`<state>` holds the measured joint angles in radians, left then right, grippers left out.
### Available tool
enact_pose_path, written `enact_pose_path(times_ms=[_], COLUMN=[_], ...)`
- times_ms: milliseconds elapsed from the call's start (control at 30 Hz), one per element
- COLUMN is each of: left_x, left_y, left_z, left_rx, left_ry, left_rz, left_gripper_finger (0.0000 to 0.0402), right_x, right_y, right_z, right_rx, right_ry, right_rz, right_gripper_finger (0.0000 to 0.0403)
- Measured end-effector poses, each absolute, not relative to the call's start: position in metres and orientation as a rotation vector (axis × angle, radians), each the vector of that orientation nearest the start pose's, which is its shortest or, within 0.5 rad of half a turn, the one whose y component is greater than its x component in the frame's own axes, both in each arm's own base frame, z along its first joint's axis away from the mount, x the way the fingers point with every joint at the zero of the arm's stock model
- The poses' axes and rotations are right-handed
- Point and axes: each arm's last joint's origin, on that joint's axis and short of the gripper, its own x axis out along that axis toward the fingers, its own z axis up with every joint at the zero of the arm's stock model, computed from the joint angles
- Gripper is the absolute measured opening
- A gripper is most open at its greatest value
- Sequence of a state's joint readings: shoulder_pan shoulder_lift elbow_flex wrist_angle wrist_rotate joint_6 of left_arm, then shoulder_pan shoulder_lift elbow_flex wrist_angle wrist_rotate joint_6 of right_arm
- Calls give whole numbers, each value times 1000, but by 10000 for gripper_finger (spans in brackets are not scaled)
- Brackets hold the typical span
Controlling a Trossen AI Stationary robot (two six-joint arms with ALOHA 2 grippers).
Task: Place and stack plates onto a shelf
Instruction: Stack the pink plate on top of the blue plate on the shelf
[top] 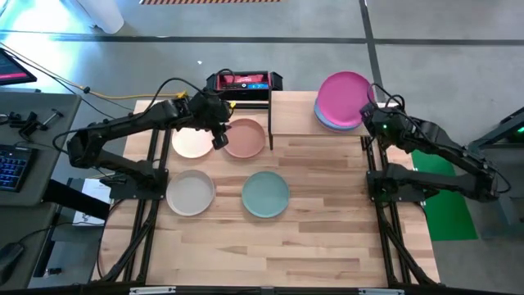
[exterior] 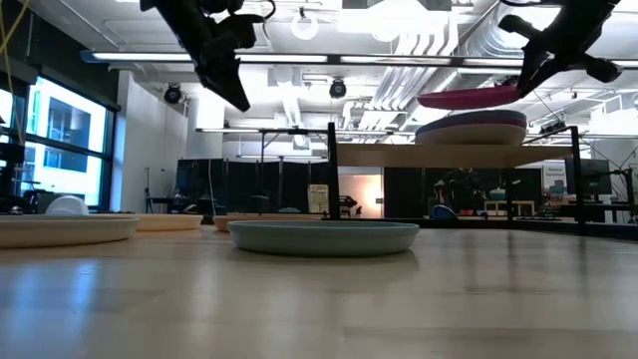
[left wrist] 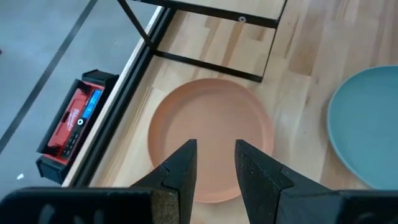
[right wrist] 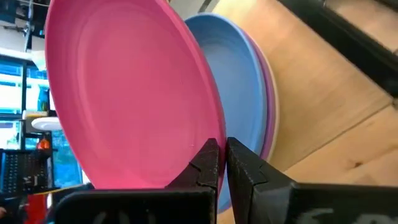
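My right gripper point(top: 370, 113) is shut on the magenta plate point(top: 344, 94), which hovers over the blue plate point(right wrist: 239, 74) and purple plate point(right wrist: 272, 118) stacked on the shelf point(top: 307, 115). My left gripper point(left wrist: 216, 152) is open and hangs high above the terracotta plate point(left wrist: 211, 134), touching nothing. The terracotta plate point(top: 246, 138) lies flat on the table beside the pale pink plate point(top: 192, 141). A cream plate point(top: 190, 193) and the teal-green plate point(top: 265, 194) lie nearer. The second cream plate lies under the purple plate. My right gripper pinches the magenta plate's rim point(right wrist: 202, 130) between its two fingers, on the side toward the table's right edge. The plate point(exterior: 469, 97) is lifted clear of the stack point(exterior: 474, 128) and tilts slightly, its gripped side higher.
The shelf's black legs point(left wrist: 205, 62) stand just right of the terracotta plate. A red and black device point(top: 243, 80) sits at the table's far edge. Bare wood stretches across the near half of the table point(top: 278, 246). The shelf's left half point(top: 291, 111) holds no plates.
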<state>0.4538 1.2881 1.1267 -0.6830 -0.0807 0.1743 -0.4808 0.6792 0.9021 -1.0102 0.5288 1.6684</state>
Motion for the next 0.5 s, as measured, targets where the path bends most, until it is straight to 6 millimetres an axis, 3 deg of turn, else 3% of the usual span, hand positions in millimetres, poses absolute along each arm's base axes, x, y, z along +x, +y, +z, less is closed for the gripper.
enact_pose_path(times_ms=[267, 500], left_x=[232, 232], left_y=[121, 121], left_z=[305, 305], left_rx=[7, 21], left_ry=[883, 887], left_rz=[437, 430], left_gripper_finger=[97, 97], right_x=[91, 95], right_y=[-66, -70], right_z=[317, 311], right_rx=[1479, 1525], right_ry=[-225, -134], right_rz=[-1370, -1399], right_gripper_finger=[0, 0])
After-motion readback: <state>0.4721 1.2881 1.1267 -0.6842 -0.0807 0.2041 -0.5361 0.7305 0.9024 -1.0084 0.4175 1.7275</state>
